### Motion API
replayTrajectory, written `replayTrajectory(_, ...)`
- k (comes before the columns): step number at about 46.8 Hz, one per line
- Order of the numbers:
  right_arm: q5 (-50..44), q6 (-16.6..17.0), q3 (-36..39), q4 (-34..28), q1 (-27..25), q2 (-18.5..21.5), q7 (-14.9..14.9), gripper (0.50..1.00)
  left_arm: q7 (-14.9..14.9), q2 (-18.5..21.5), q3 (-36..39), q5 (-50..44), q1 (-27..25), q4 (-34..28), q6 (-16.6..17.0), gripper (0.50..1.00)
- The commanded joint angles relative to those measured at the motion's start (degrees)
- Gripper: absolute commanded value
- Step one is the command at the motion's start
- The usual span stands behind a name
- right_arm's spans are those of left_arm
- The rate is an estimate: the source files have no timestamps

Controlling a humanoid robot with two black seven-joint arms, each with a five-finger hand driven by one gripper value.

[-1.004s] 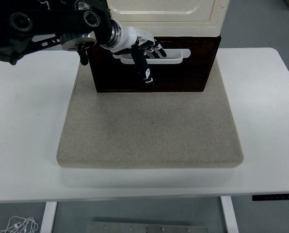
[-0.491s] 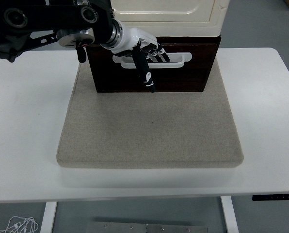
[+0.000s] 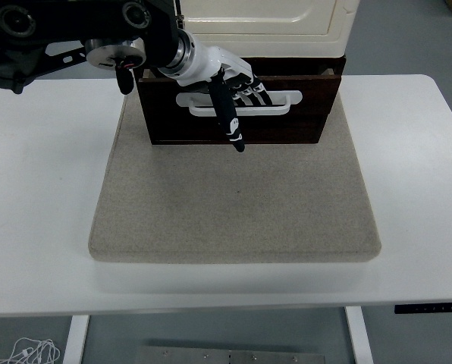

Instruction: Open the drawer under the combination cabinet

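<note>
While your left hand (image 3: 224, 85) hooks its fingers (image 3: 250, 94) through the white handle (image 3: 275, 101), the dark drawer (image 3: 287, 121) under the cream cabinet (image 3: 287, 19) has slid slightly outward (top edge now showing), so opening is underway on the counter (image 3: 44, 189).

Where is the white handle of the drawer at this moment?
In the head view, the white handle runs across the front of the dark drawer, under the cream cabinet, with the left hand hooked into its middle.
</note>
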Motion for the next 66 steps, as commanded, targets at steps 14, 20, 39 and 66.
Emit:
replayTrajectory(14,-0.1,0.0,0.1,0.0,0.0,0.0,0.0,0.928,0.0,0.2,-1.8,0.0,-0.1,0.0,-4.2,1.0)
replayTrajectory(20,0.0,0.1,0.0,0.0,0.0,0.0,0.0,0.926,0.0,0.7,-2.7,0.0,-0.1,-0.1,-5.4,1.0)
replayTrajectory(39,0.0,0.0,0.0,0.0,0.0,0.0,0.0,0.928,0.0,1.8,-3.8,-0.2,-0.1,-1.4,-7.9,1.0)
replayTrajectory(66,0.0,0.1,0.1,0.0,0.0,0.0,0.0,0.928,-0.1,3.0,-11.1,-0.5,0.4,-1.6,-10.4,1.0)
